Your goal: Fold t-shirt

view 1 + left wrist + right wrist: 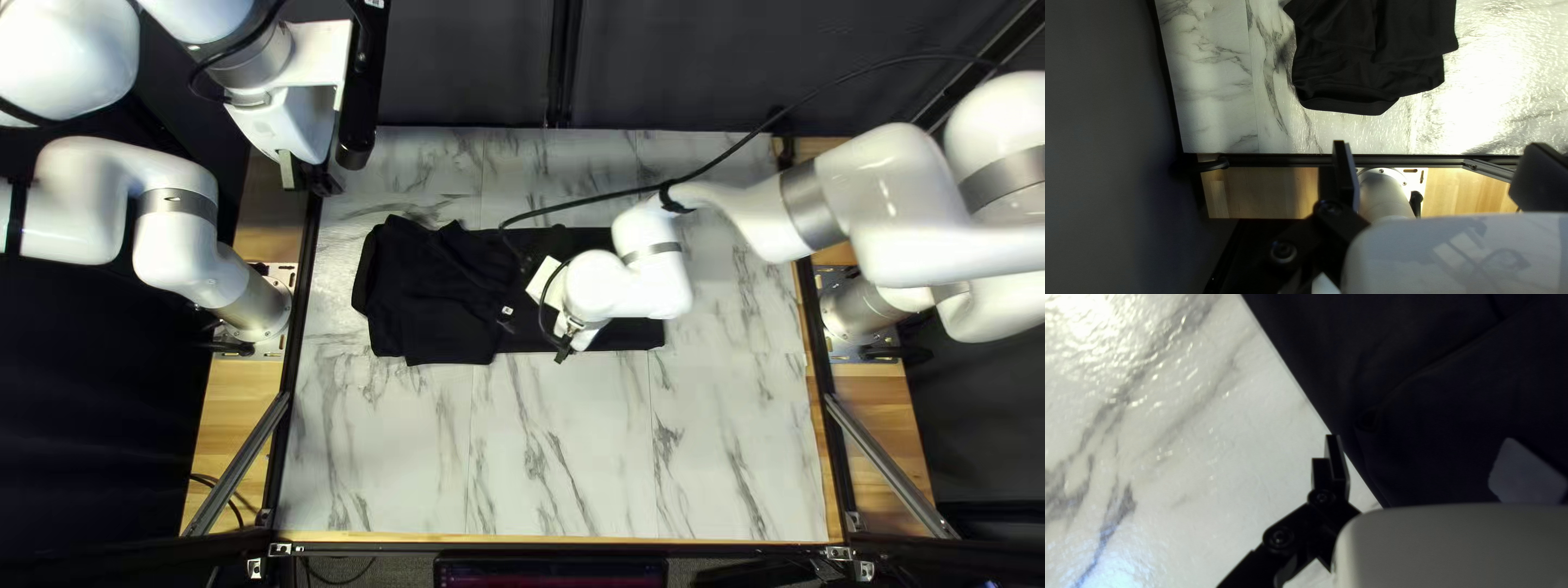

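1 T-shirt [1372, 60]: is lying part-folded ahead of left gripper [1438, 147], edge running under right gripper [1423, 439]. 2 grippers: are standing wide, holding 0 cloth. Step: folding, probably; next is requiring right's pinching that edge.

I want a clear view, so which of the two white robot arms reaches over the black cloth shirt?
The right white robot arm, which extends above the black cloth shirt; the left white robot arm is off to one side.

Hard glare bleaches the glossy, grey-veined white bench [1502, 71] in both wrist views; a dark fabric curtain [468, 71] hangs dim.
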Robot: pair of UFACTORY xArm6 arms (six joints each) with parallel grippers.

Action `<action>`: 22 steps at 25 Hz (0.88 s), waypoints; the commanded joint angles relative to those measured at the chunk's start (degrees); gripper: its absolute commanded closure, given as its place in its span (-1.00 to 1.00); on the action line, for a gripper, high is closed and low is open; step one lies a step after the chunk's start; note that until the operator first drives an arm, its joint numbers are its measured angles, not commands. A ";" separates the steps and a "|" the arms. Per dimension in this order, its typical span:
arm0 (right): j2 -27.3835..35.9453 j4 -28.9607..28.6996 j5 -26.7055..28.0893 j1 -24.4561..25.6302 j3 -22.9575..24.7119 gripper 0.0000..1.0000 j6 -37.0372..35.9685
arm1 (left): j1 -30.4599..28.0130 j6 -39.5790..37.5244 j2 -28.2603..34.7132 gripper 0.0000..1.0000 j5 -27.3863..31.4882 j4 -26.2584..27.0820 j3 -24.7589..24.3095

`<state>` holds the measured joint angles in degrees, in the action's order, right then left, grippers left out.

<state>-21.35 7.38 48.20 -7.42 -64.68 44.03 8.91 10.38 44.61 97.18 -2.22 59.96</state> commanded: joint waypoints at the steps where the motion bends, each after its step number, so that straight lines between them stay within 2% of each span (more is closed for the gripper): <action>1: -2.27 -0.85 1.93 0.43 -2.77 -0.58 0.89 | 0.00 0.00 0.00 -1.00 0.00 0.00 0.00; 2: -2.85 -0.93 2.37 0.42 -3.49 -0.17 1.07 | 0.00 0.00 0.00 -1.00 0.00 0.00 0.00; 3: -3.43 -0.93 2.73 0.40 -4.11 0.36 1.27 | 0.00 0.00 0.00 -1.00 0.00 0.00 0.00; 4: -3.76 -0.90 2.93 0.39 -4.42 0.53 1.44 | 0.00 0.00 0.00 -1.00 0.00 0.00 0.00; 5: -4.31 -0.91 3.27 0.35 -4.97 0.98 1.62 | 0.00 0.00 0.00 -1.00 0.00 0.00 0.00; 12: -6.00 -1.24 4.27 -0.14 -6.73 1.00 1.95 | 0.00 0.00 0.00 -1.00 0.00 0.00 0.00; 16: -5.20 -1.27 5.13 -0.35 -6.90 1.00 2.16 | 0.00 0.00 0.00 -1.00 0.00 0.00 0.00; 22: -3.02 0.39 9.08 -0.84 -10.36 1.00 3.47 | 0.00 0.00 0.00 -1.00 0.00 0.00 0.00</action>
<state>-24.99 6.96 55.57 -8.11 -73.31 46.96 8.91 10.38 44.61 97.18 -2.22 59.96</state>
